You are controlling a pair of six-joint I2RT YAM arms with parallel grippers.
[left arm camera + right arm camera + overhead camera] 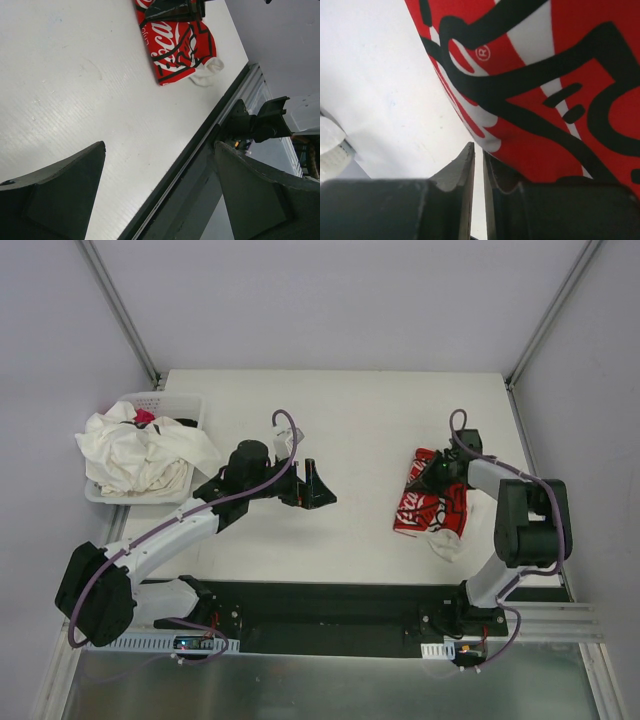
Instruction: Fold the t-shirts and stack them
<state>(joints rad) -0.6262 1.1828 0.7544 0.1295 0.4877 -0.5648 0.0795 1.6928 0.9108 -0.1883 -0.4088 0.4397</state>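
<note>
White table (pixel 360 420), left hand (pixel 322 488) wide open, right hand (pixel 477 149) nearly closed against red printed cloth (pixel 428 508), t-shirts (pixel 135 455) heaped over basket (pixel 170 402).

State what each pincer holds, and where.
The left pincer is open, holding nothing. The right pincer is nearly shut at the edge of the red printed garment; whether it pinches cloth cannot be told.

The light is bright and even all over. The white surface (pixel 370 430) glows softly, with no hard glare. Shadows under my arms are faint and soft. Up close, my right pincer (pixel 478 155) looks dark and a bit blurry.
</note>
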